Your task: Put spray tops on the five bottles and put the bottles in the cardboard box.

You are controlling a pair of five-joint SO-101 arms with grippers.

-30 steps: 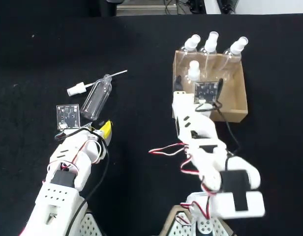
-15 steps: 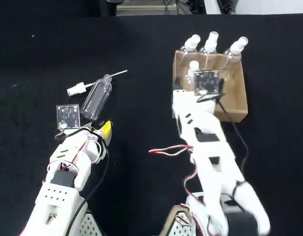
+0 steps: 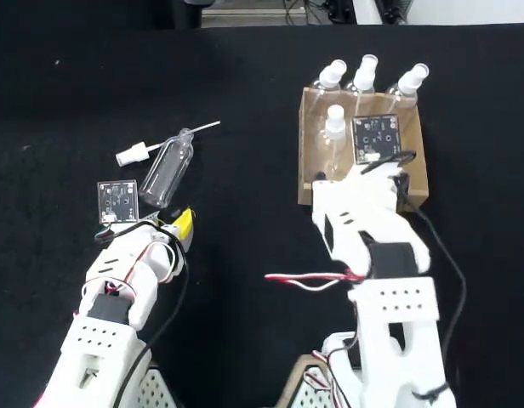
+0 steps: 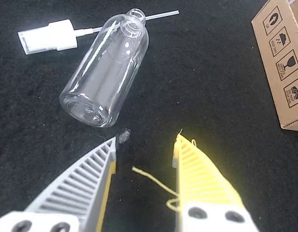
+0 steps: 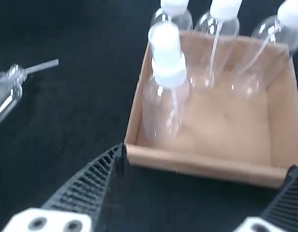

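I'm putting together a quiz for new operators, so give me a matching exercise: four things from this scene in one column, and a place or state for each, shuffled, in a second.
Things:
1. bare bottle
2. spray top
3. box
4. left gripper

States:
a. open, empty
b. holds four capped bottles
c. white, loose on the table
d. on its side, uncapped

Pairs: 1-d, 2-c, 3-b, 4-a
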